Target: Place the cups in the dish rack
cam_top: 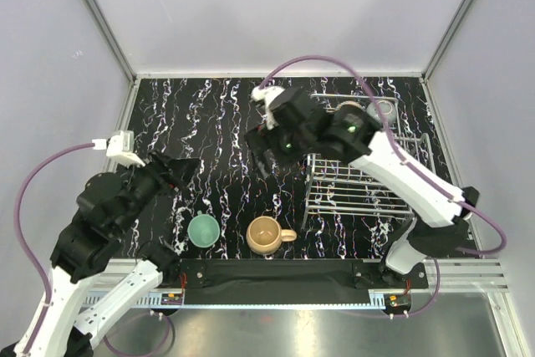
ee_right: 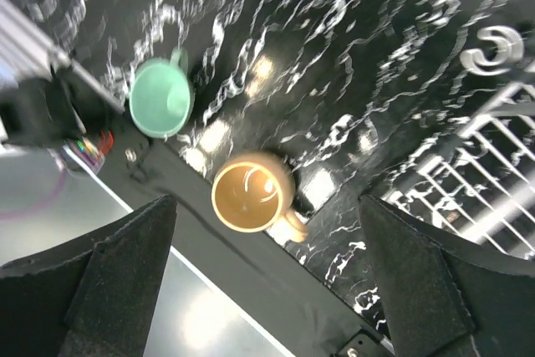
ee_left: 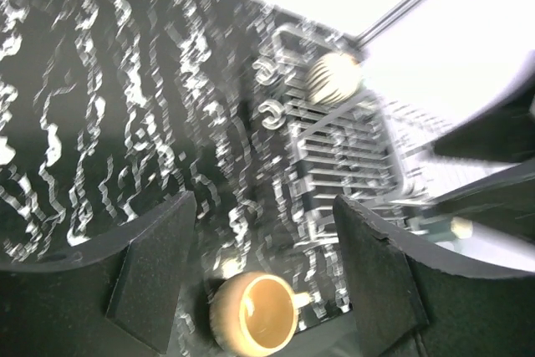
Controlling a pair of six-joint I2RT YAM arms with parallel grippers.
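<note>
A tan cup [cam_top: 266, 235] and a teal-green cup [cam_top: 203, 230] stand upright near the table's front edge. The wire dish rack [cam_top: 368, 175] is at the right, with a cream striped cup [cam_top: 347, 108] and a grey-green cup [cam_top: 383, 109] at its far end. My left gripper [cam_top: 180, 169] is open and empty, above the table left of the cups. My right gripper [cam_top: 263, 144] is open and empty, raised left of the rack. The left wrist view shows the tan cup [ee_left: 253, 313], the rack [ee_left: 343, 148] and the striped cup [ee_left: 333, 77]. The right wrist view shows the tan cup [ee_right: 247, 194], the teal-green cup [ee_right: 160, 98] and the rack [ee_right: 493, 181]. A dark teal cup is not in view.
The black marbled table [cam_top: 217, 123] is enclosed by white walls. A black strip [cam_top: 267, 273] runs along the front edge by the arm bases. The right arm [cam_top: 401, 173] reaches over the rack.
</note>
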